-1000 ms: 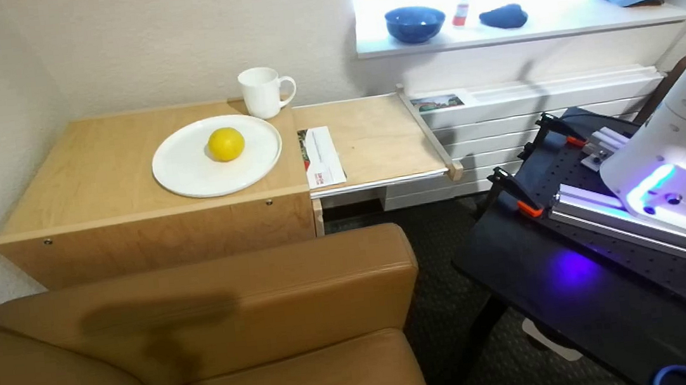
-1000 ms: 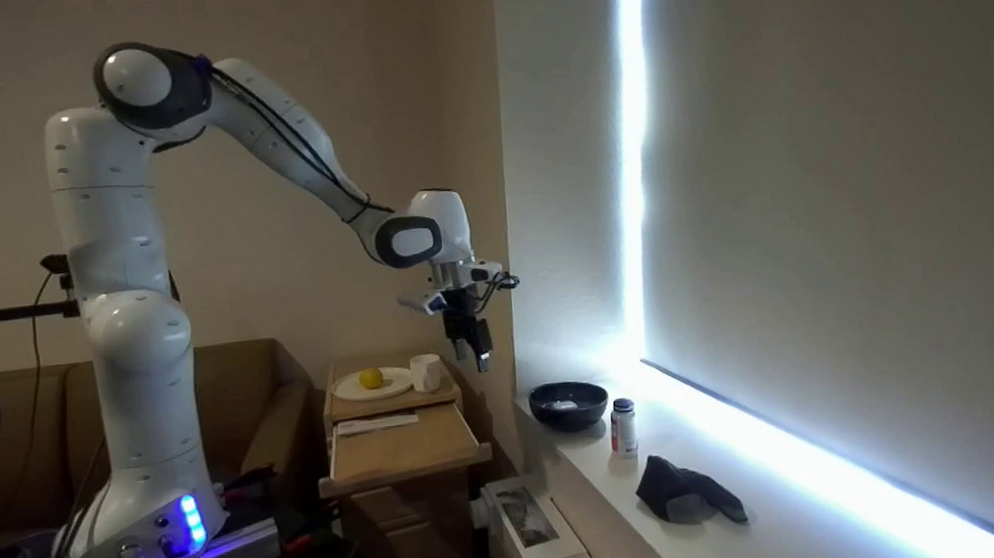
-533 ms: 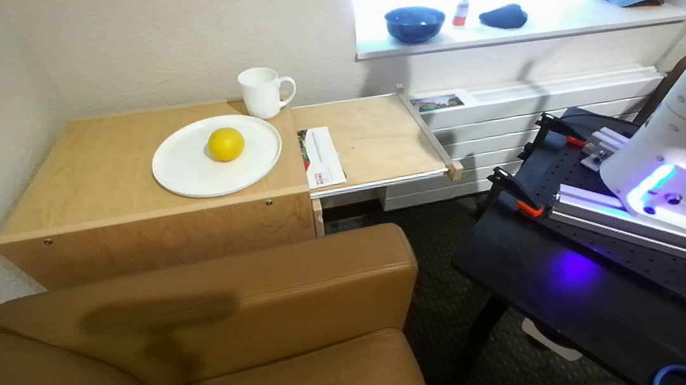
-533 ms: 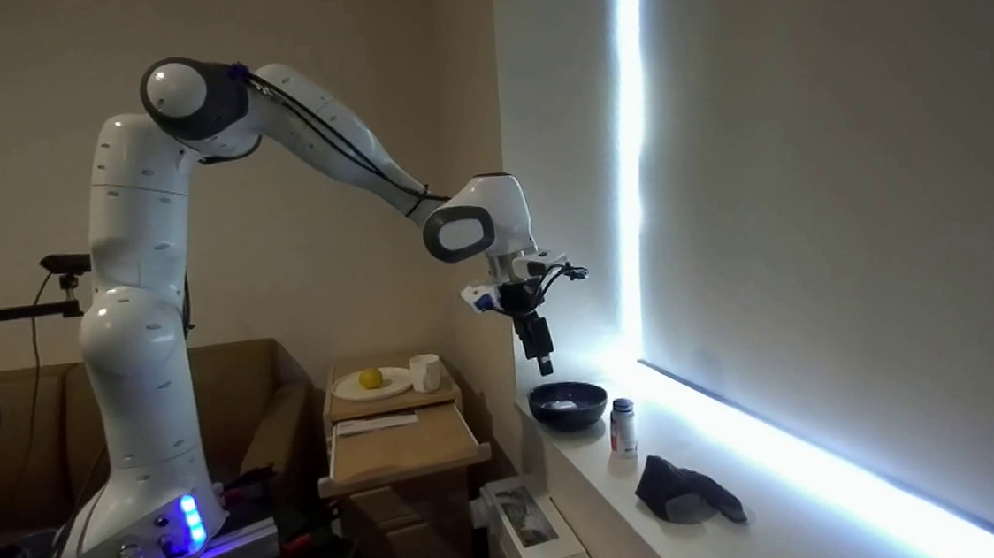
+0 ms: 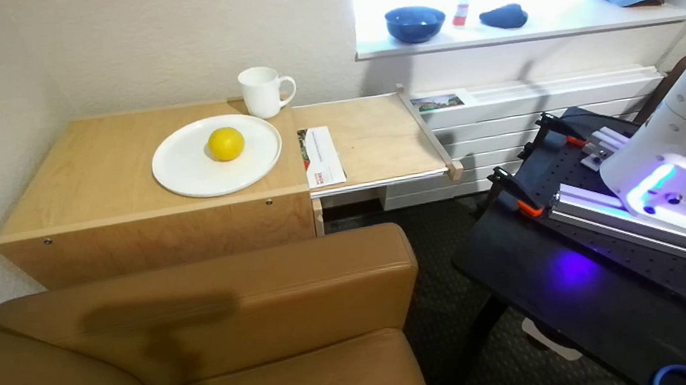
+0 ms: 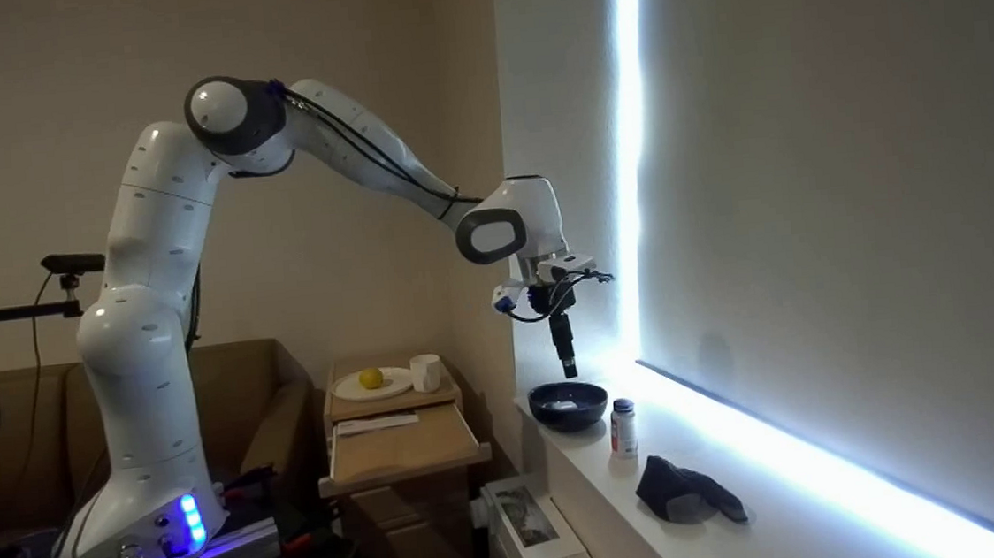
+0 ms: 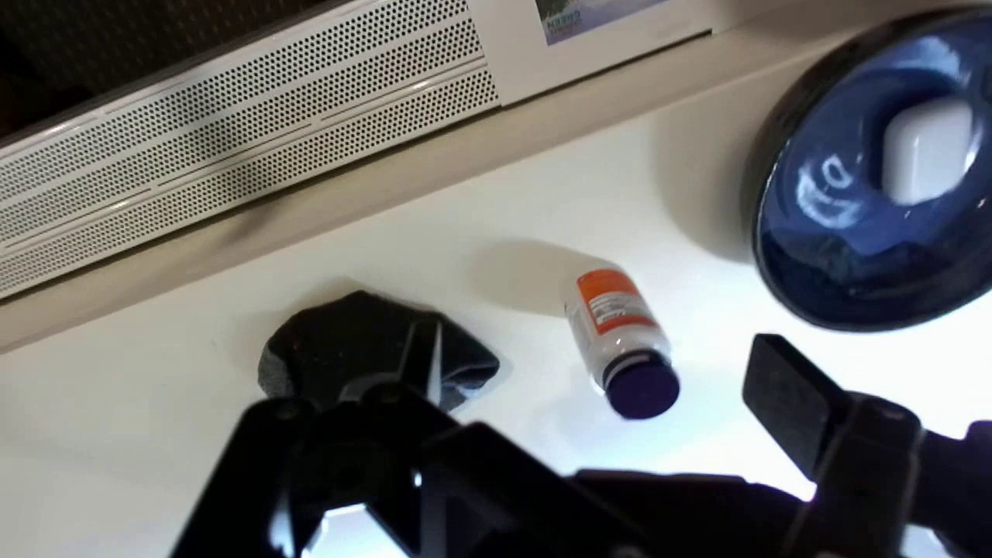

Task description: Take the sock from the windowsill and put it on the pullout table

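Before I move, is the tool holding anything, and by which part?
Nothing is held: the tool is open; the sock and bottle both rest on the windowsill.

Furnished, in an exterior view, with a light-wood cabinet (image 5: 157, 241) at nine o'clock, a brown sofa (image 5: 256, 332) past seven and a black table (image 5: 617, 316) at four, over dark carpet (image 5: 426, 244). Backed at eleven by a pale textured wall (image 5: 162, 46); fitted past two with a white radiator (image 5: 489, 129). Screened at three, in an exterior view, by a blind (image 6: 830, 226), rimmed with glaring light (image 6: 634, 126) from one to four.
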